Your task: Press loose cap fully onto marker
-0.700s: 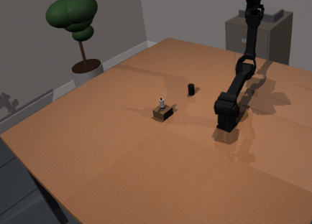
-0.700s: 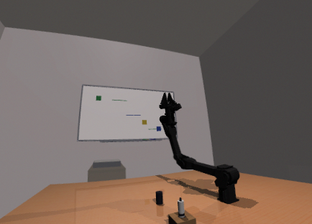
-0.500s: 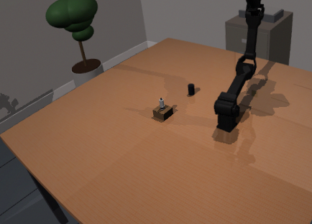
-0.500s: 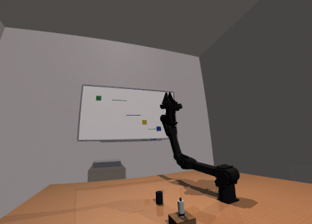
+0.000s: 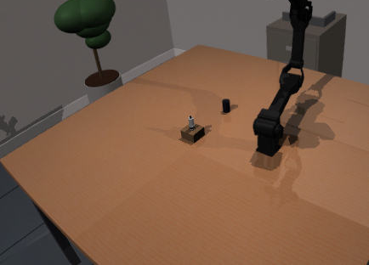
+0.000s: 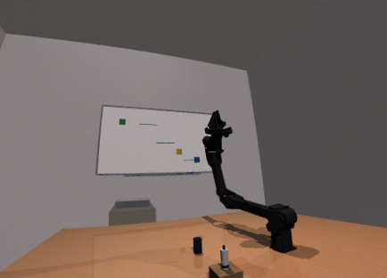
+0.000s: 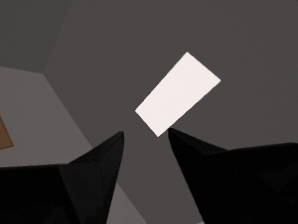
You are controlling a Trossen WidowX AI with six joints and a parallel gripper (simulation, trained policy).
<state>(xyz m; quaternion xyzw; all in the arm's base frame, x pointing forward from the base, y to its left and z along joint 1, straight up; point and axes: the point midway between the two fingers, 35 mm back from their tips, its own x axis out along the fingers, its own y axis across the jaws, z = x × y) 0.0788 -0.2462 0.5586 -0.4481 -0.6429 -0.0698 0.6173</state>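
One white marker [image 5: 191,122] [image 6: 225,258], dark tip up, black cap [image 5: 226,105] [image 6: 197,245] off; hand [image 6: 217,113] [image 7: 146,133] half open, holding nothing.

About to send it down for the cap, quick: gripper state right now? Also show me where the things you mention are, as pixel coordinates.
Gripper [image 6: 217,113] [image 7: 146,133]: open, fingertips apart with nothing between them; the cap [image 5: 226,106] [image 6: 197,245] stands on the table.
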